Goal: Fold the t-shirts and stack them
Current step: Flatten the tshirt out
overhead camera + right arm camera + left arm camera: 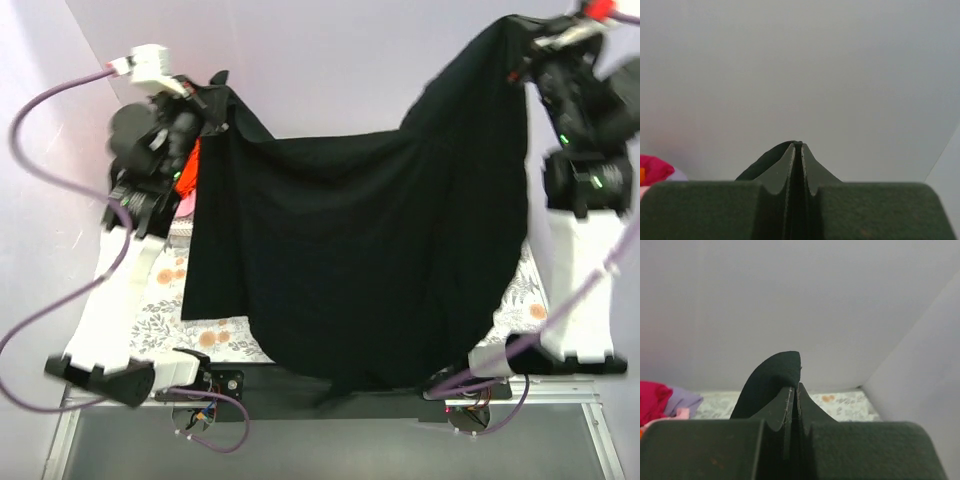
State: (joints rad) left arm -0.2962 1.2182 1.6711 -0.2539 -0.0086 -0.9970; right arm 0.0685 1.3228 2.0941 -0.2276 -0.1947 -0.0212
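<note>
The large black t-shirt [360,260] hangs spread between my two raised grippers, its lower edge hanging free in front of the table's near edge. My left gripper [215,105] is shut on its upper left corner; the black cloth [772,380] sticks out past the jaws in the left wrist view. My right gripper [530,45] is shut on the upper right corner, held higher; a fold of black cloth [765,162] shows beside the jaws in the right wrist view. Magenta-red [651,400], lavender [682,401] and pink cloth lie at the left. An orange-red shirt [192,165] peeks out behind the black one.
The table carries a floral-patterned cover [170,320]. Purple cables [40,190] loop at the left and near the right arm's base [520,355]. Pale walls close in behind and at both sides.
</note>
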